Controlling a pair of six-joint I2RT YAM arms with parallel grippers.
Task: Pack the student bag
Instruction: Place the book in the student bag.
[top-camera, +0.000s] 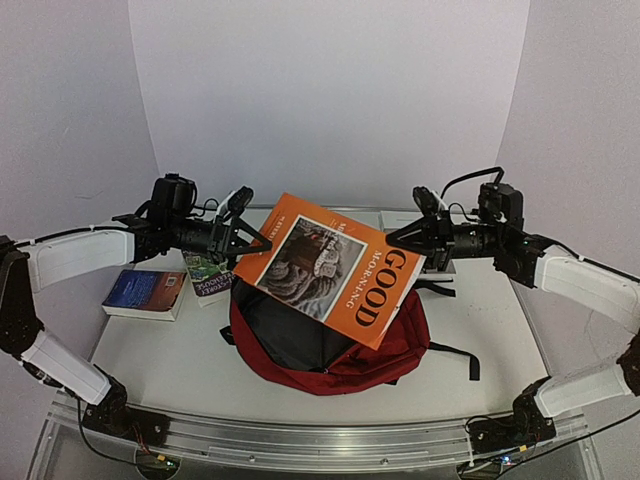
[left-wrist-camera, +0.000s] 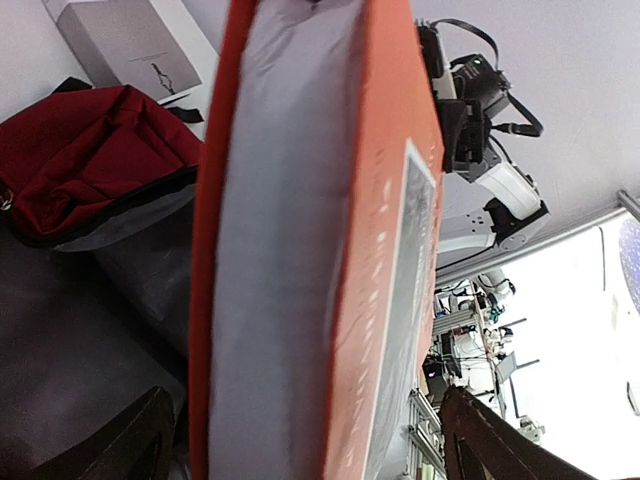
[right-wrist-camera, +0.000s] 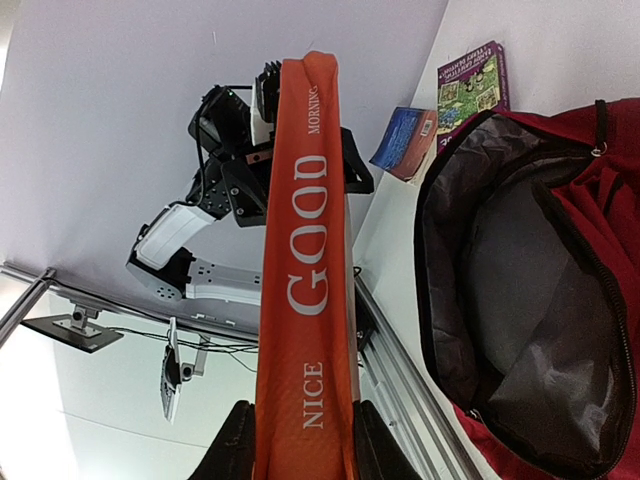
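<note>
Your student bag (top-camera: 345, 362) lies flat on the table (top-camera: 170, 355) at lower centre of the top view. Its long axis runs roughly left to right, the mouth gapes toward the upper left showing grey lining, and black straps trail right. An orange book (top-camera: 330, 265) hangs tilted over that mouth, hiding much of it. Your right gripper (top-camera: 398, 240) pinches the book's right edge. Your left gripper (top-camera: 250, 238) is spread wide around its left corner. A blue book (top-camera: 145, 292) and a purple book (top-camera: 207, 275) lie left of the bag, and a white box (left-wrist-camera: 130, 35) sits behind it.
</note>
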